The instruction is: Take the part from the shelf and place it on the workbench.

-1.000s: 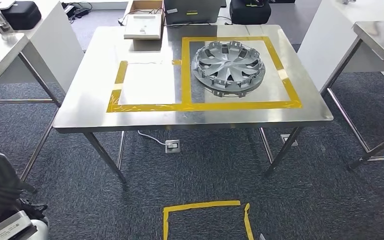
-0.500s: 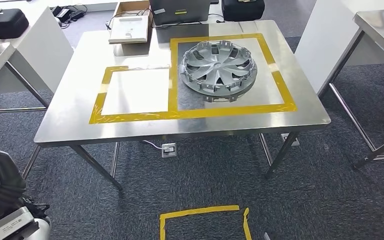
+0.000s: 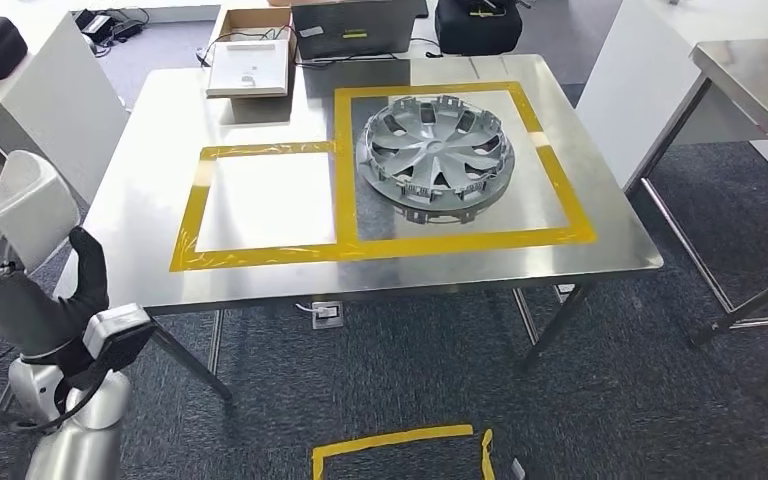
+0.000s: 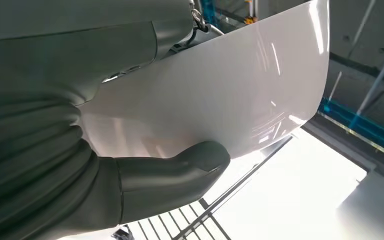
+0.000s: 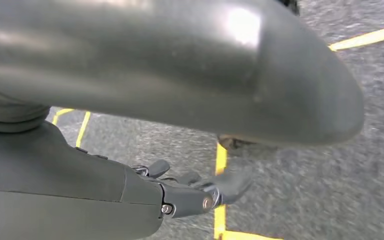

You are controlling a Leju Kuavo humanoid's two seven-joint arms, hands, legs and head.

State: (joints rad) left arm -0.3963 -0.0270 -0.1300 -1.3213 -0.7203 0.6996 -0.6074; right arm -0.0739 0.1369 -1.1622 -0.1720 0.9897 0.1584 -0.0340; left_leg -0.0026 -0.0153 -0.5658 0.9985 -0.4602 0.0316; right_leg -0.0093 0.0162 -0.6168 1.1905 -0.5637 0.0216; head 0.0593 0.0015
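My left hand (image 3: pixel 42 305) holds a white, glossy curved part (image 3: pixel 23 210) up beside the workbench's left front corner. In the left wrist view the thumb (image 4: pixel 180 170) presses against the part's (image 4: pixel 220 90) smooth face. The steel workbench (image 3: pixel 160 130) carries two yellow-taped squares. The smaller square (image 3: pixel 265 205) is bare, and a silver hubcap (image 3: pixel 435 155) lies in the larger one. My right hand (image 5: pixel 195 192) hangs over grey carpet with nothing in it and its fingers apart.
A flat white box (image 3: pixel 250 68) and dark cases sit at the workbench's far edge. A white table (image 3: pixel 50 90) stands to the left and a steel table (image 3: pixel 760 70) to the right. A yellow tape square (image 3: pixel 400 445) marks the carpet in front.
The whole view has shifted as the camera moved nearer the workbench. My left arm has risen, bringing the white part up beside the table's left edge.
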